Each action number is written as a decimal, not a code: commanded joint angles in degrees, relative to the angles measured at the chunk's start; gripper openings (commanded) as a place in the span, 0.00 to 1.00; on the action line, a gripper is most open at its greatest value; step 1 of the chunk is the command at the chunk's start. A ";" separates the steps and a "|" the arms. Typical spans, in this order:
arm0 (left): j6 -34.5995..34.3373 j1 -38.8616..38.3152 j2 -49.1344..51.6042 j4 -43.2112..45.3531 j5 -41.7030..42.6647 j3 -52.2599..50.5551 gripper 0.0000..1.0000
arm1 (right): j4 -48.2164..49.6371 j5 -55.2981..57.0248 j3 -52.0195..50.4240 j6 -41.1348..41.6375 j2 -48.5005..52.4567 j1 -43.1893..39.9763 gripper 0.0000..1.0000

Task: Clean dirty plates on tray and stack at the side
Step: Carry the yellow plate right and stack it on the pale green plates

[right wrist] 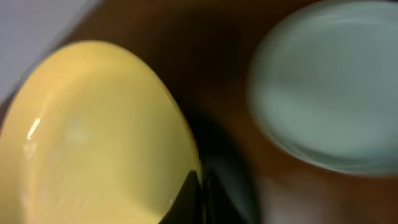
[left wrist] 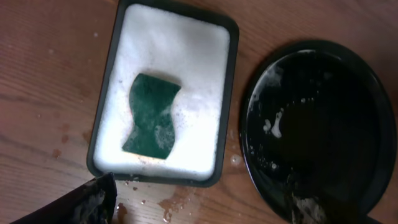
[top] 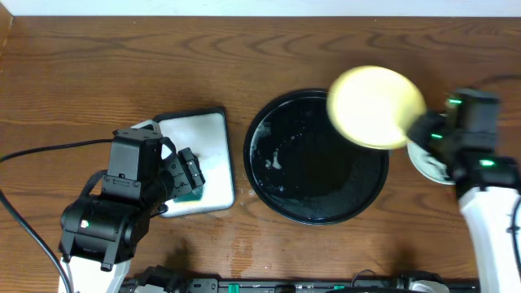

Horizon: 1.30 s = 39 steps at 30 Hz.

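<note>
Right claw (right wrist: pixel 200 198) is pinching the rim of the yellow plate (top: pixel 374 106), which is held tilted over the far right edge of the black tray (top: pixel 326 191). White suds dot the tray's left half. A mint-green plate (right wrist: pixel 329 87) lies on the bench (top: pixel 81 73) just right of the tray, partly under the right arm. Left claw (left wrist: pixel 199 208) is spread wide and empty. It hovers left of the tray, above the near edge of a black-rimmed tray (left wrist: pixel 99 134) of white suds with a green sponge (left wrist: pixel 151 116) lying in it.
</note>
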 commanded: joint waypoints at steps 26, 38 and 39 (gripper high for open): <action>0.55 0.22 -0.09 -0.13 -0.09 1.05 0.86 | 1.11 -18.14 -1.84 -11.93 4.39 -22.60 0.62; 0.55 0.22 -0.09 -0.13 -0.09 1.05 0.86 | -7.52 -32.83 -1.84 -18.67 -26.08 -0.39 0.99; 0.55 0.22 -0.09 -0.13 -0.09 1.05 0.86 | -8.39 -32.83 -1.84 -18.64 -28.22 0.92 0.99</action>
